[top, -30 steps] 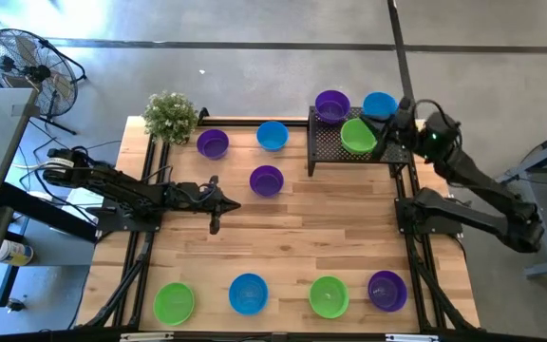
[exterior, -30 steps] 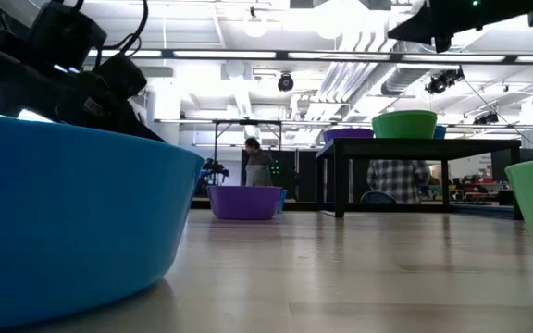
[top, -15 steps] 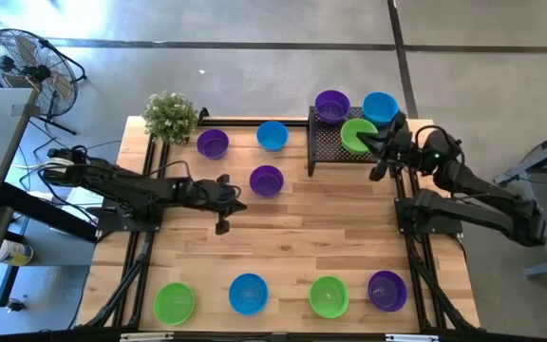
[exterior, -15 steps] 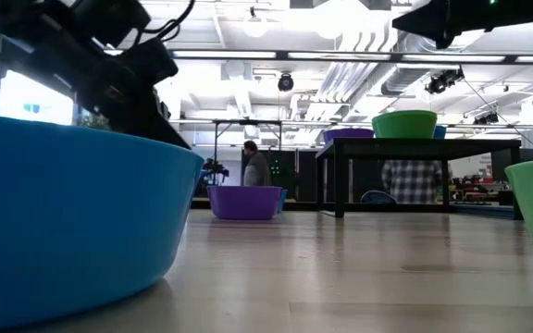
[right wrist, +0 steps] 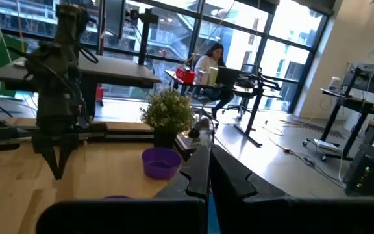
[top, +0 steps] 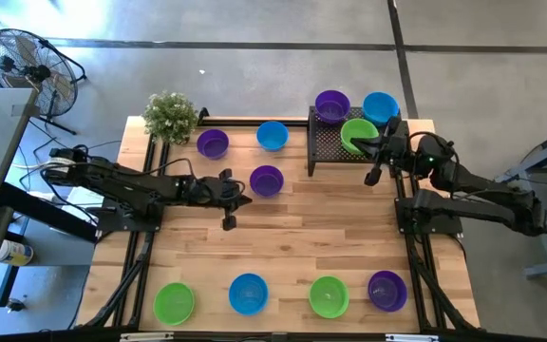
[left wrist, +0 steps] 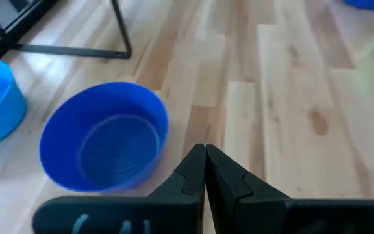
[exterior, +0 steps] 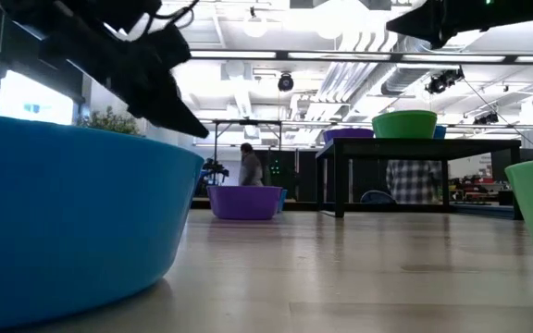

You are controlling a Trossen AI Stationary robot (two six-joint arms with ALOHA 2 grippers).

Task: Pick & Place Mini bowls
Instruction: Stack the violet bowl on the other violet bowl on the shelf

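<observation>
- Left gripper (top: 229,203) is clenched tight with nothing in it, hanging over the wood table (top: 330,228) just beside the purple bowl (top: 267,180) in the middle.
- Right gripper (top: 373,161) is pinched closed too, empty, sitting right by the near edge of the black mesh tray (top: 326,147), next to the green bowl (top: 357,136) on it.
- The tray also carries a purple bowl (top: 331,105) and a blue bowl (top: 380,106) at its far side.
- Another purple bowl (top: 213,143) and a blue one (top: 272,135) sit near the potted plant (top: 170,116).
- Along the front edge: green (top: 174,302), blue (top: 248,293), green (top: 329,295), purple (top: 386,290), all in a row.
</observation>
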